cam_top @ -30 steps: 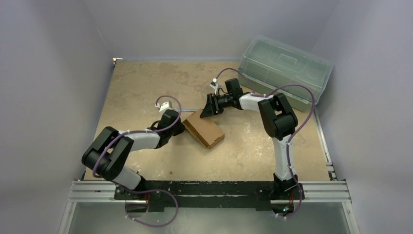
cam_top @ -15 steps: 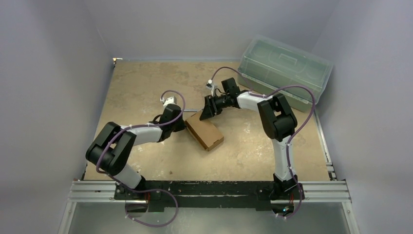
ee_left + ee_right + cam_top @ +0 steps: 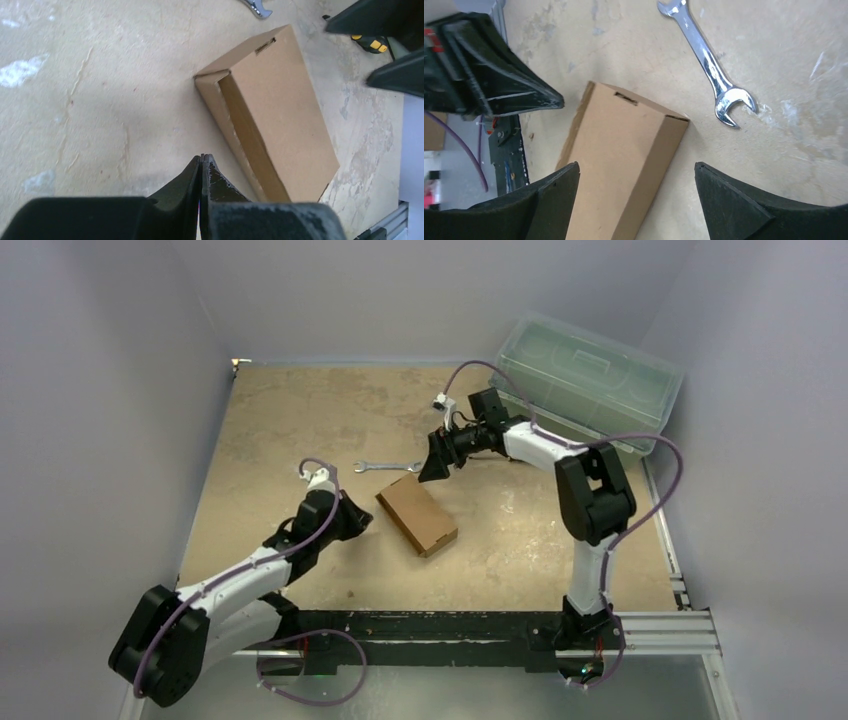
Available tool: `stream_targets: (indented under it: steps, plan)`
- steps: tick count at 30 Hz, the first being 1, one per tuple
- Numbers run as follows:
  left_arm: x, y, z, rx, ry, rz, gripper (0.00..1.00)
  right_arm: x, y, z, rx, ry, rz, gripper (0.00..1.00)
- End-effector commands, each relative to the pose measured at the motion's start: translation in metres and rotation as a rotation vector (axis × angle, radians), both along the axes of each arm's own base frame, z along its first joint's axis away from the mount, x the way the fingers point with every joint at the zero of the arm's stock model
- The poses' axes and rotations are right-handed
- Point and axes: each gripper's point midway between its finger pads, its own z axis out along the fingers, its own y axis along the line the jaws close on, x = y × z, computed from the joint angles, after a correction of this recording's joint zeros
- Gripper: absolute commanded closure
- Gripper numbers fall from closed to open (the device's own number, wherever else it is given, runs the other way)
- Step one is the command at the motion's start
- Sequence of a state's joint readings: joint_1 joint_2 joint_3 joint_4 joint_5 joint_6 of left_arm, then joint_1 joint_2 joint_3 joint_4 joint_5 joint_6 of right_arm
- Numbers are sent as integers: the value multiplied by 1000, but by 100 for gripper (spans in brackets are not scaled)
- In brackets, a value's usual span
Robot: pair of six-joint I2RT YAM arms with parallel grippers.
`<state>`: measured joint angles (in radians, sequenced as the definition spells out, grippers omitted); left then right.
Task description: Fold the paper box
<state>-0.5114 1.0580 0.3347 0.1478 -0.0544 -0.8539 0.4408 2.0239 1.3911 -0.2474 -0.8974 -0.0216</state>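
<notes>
Plain brown paper box [image 3: 417, 516], mottled tan surface [image 3: 290, 410], shiny silver wrench [image 3: 706, 65], translucent green-tinted bin [image 3: 585, 380], black-and-white arms [image 3: 535, 443], pale lilac-grey walls [image 3: 100, 390].

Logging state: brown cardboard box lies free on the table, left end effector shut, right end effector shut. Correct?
No: the right end effector is open, jaws wide over the brown cardboard box, per the right wrist view; left end effector is shut. Rest holds.

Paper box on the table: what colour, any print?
The flat cardboard paper box is plain brown, unprinted; the left wrist view shows it best.
</notes>
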Motion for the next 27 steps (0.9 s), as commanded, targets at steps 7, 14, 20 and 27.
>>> stream_targets:
  steps: [7,14,20,27]
  plan:
    - [-5,-9,-1,-98,7,2,100,5,-4,66,86,-236,-53,8]
    - [19,-11,-8,-35,18,38,100,20,4,22,54,-90,-123,12]
    - [36,-20,-16,-1,51,28,100,17,10,1,52,-2,-115,15]
    - [59,-34,-9,28,45,-7,100,-2,24,-15,74,110,-63,31]
